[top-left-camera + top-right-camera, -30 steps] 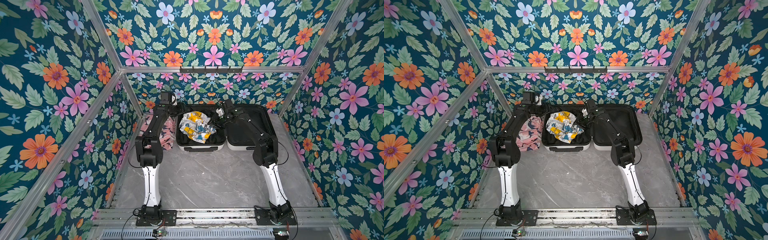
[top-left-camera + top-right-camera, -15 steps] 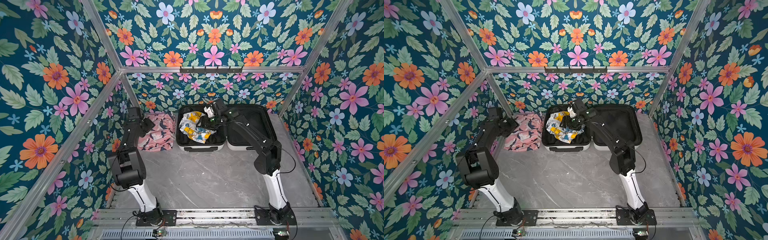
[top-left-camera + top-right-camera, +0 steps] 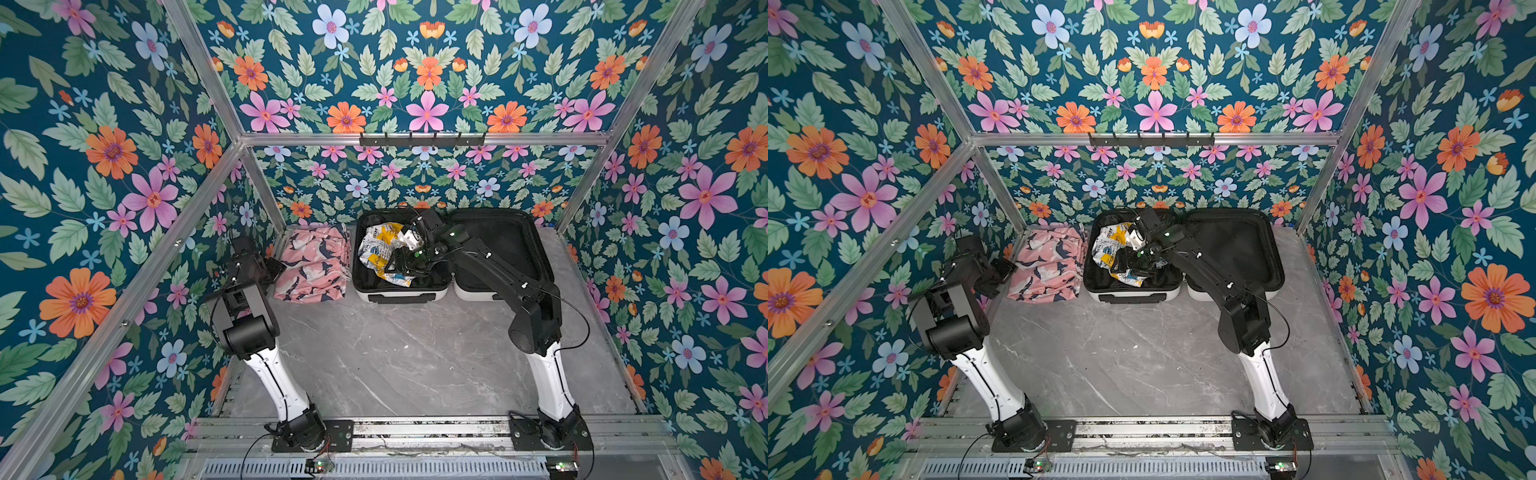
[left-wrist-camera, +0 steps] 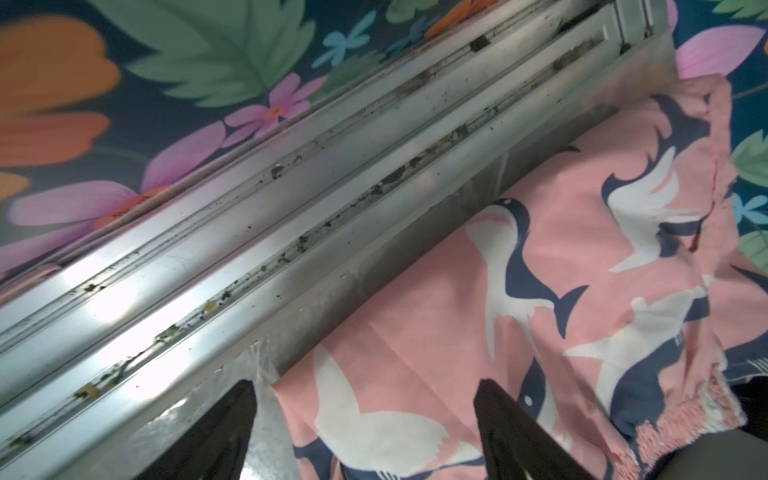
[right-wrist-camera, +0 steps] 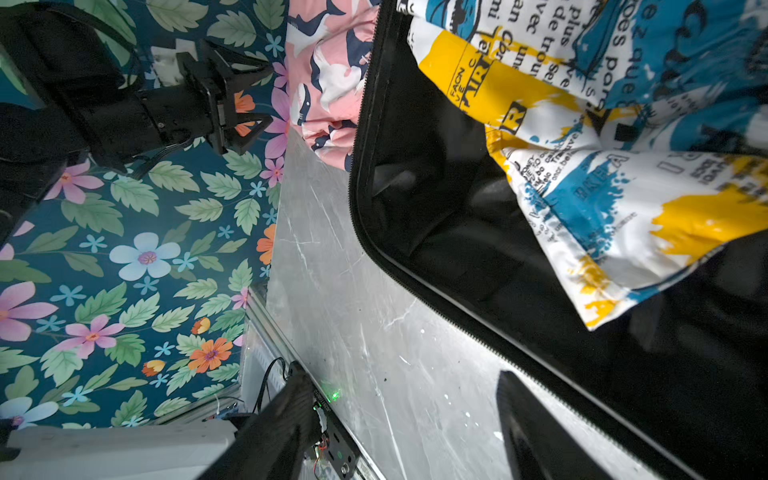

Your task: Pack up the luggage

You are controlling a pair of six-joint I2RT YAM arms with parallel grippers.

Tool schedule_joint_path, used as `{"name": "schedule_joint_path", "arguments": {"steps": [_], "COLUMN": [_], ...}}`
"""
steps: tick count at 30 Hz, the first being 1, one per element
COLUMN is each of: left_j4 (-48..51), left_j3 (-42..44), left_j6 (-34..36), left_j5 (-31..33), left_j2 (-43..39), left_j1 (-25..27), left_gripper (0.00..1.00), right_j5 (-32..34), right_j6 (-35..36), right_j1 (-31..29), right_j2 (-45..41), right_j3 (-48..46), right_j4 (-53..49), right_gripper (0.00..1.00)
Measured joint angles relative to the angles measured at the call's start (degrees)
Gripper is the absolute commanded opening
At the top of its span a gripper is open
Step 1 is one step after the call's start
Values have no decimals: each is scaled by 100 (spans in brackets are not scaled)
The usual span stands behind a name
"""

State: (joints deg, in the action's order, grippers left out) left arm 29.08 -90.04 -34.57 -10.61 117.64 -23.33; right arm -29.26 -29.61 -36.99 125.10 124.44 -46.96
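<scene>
- Small white hard-shell luggage (image 3: 401, 293), black-lined: open at the grey marble table's (image 3: 395, 357) far edge.
- Right gripper (image 5: 403, 380): now inside its left half, jaws parted over crumpled white-yellow-blue printed cloth (image 3: 379, 249), apparently released there.
- Left gripper (image 4: 365, 399): swung away to folded pink bird-print garment (image 3: 313, 266), far left corner; jaws wide, empty.
- Obstruction: right arm (image 3: 498, 270) spans the luggage.

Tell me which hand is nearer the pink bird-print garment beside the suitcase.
Left. The left hand sits at the pink garment's wall-side edge, open. The right hand is farther off, open over the printed cloth inside the luggage.
</scene>
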Motion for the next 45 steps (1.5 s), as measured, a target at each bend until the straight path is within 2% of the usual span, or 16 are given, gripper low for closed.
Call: {"name": "schedule_joint_path", "arguments": {"steps": [6, 9, 11, 12, 17, 19, 24, 30, 34, 37, 42, 45], "left_j4": [-127, -138, -229, -262, -332, -293, -157, -131, -129, -50, 192, 385], "left_j3": [151, 356, 496, 546, 728, 826, 1421, 2791, 3950, 4717, 5563, 5963], "left_j6": [238, 332, 387, 404, 407, 361, 247, -31, -332, -621, -1075, -1294], "left_j5": [-317, -435, -483, -492, -601, -623, -636, -610, -691, -660, -664, -776], "left_j2": [105, 127, 105, 96, 68, 4, -732, -2087, -3110, -3960, -5510, -6142], "left_j1": [7, 4, 4, 4, 2, 20, 140, 608, 1012, 1069, 1154, 1322], "left_gripper": [81, 75, 68, 61, 15, 0, 0, 0, 0, 0, 0, 0], "right_j5": [-238, -352, -382, -402, -544, -577, -649, -649, -601, -505, -470, -459], "right_j6": [24, 55, 90, 109, 127, 127, 120, -11, -195, -356, -647, -723], "right_j1": [7, 7, 7, 9, 48, 59, 46, -151, -411, -570, -575, -575], "right_j2": [223, 428, 520, 535, 549, 562, 527, 267, -59, -306, -763, -1010], "right_j3": [247, 483, 616, 654, 706, 706, 461, -136, -920, -1637, -2769, -3233], "right_j4": [-22, -96, -125, -133, -157, -170, -125, 20, 328, 590, 1082, 1294], "right_gripper": [71, 71, 71, 71, 66, 64, 63, 65, 67, 67, 68, 69]}}
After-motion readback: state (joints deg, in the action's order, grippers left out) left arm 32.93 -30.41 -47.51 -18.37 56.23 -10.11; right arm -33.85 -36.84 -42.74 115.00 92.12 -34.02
